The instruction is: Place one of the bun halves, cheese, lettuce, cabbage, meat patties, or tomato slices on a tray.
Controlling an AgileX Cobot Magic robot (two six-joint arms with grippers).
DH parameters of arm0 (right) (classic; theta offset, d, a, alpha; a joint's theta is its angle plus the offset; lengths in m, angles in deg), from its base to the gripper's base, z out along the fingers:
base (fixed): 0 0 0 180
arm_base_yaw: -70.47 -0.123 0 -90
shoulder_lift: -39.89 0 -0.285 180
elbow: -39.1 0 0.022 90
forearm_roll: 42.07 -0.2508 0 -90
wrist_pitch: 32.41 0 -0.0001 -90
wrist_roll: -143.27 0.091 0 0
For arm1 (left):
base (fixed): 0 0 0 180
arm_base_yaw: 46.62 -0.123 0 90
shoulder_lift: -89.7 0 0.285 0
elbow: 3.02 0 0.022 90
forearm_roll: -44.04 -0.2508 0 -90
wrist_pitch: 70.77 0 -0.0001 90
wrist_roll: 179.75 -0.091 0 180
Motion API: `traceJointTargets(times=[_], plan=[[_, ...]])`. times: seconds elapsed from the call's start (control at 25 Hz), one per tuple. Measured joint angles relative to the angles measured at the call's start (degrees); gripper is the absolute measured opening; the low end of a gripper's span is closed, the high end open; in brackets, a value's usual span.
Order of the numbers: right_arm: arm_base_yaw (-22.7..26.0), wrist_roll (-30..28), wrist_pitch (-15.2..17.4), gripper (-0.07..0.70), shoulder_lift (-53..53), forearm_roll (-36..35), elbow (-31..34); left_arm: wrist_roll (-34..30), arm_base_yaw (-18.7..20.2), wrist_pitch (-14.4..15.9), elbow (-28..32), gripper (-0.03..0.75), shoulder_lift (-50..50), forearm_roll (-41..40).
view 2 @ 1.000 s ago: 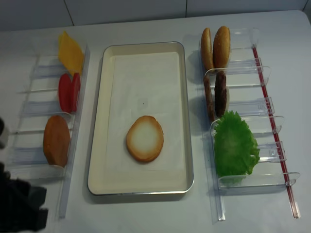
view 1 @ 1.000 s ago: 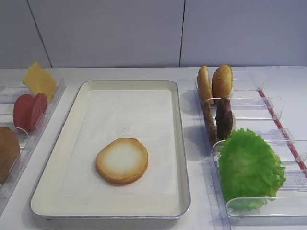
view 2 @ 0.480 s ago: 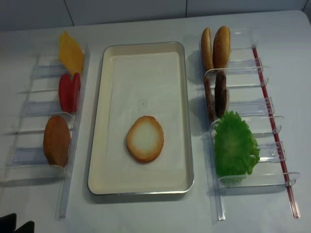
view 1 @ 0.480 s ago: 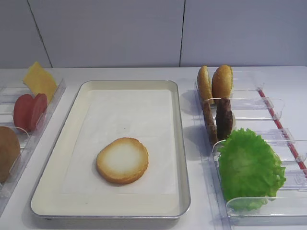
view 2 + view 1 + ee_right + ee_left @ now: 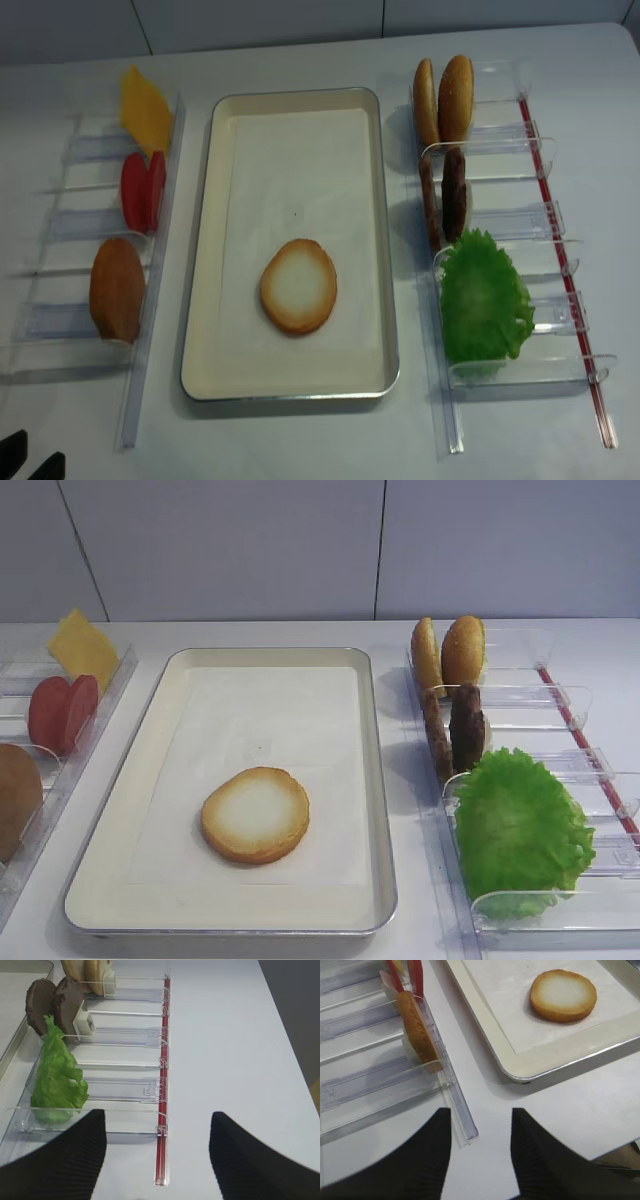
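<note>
Left end effector (image 5: pixel 480 1152) hangs above bare tabletop (image 5: pixel 580 1110) off the tray's (image 5: pixel 520 1067) near left corner, its two dark fingers (image 5: pixel 427 1160) parted with nothing between them; in the realsense view only its tips (image 5: pixel 25 462) show at the tabletop's near left edge. Right end effector (image 5: pixel 157 1152) hovers well above the tabletop, short of the near end of the right rack (image 5: pixel 125 1087), jaws wide and empty, pointing along the rack toward the far edge.

Flat bun half (image 5: pixel 255 814) lies cut face up on the tray's paper liner (image 5: pixel 270 730), in the near half, clear of the rim and of both end effectors.

Left rack (image 5: pixel 70 325), from near to far, carries a domed brown bun half (image 5: pixel 116 289), two tomato slices (image 5: pixel 142 190) on edge, and the cheese (image 5: pixel 146 108) leaning at the far end. Right rack holds the lettuce (image 5: pixel 520 830) nearest, then two patties (image 5: pixel 455 730) upright, then two speckled bun halves (image 5: pixel 450 652) upright near the far edge. A red strip (image 5: pixel 162 1085) runs along that rack's outer side.
</note>
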Motion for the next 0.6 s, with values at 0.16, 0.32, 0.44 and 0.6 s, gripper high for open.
traceJointTargets(times=[0.16,0.32,0.44,0.6], plan=[[0.0,0.0,0.0,0.444,0.0,0.0,0.0,0.0,0.0,-0.1,0.0,0.295,0.0,0.0],[0.0,0.0,0.0,0.444,0.0,0.0,0.0,0.2,0.0,-0.1,0.0,0.295,0.0,0.0],[0.0,0.0,0.0,0.444,0.0,0.0,0.0,0.3,0.0,-0.1,0.0,0.295,0.0,0.0],[0.0,0.0,0.0,0.444,0.0,0.0,0.0,0.3,0.0,-0.2,0.0,0.295,0.0,0.0]])
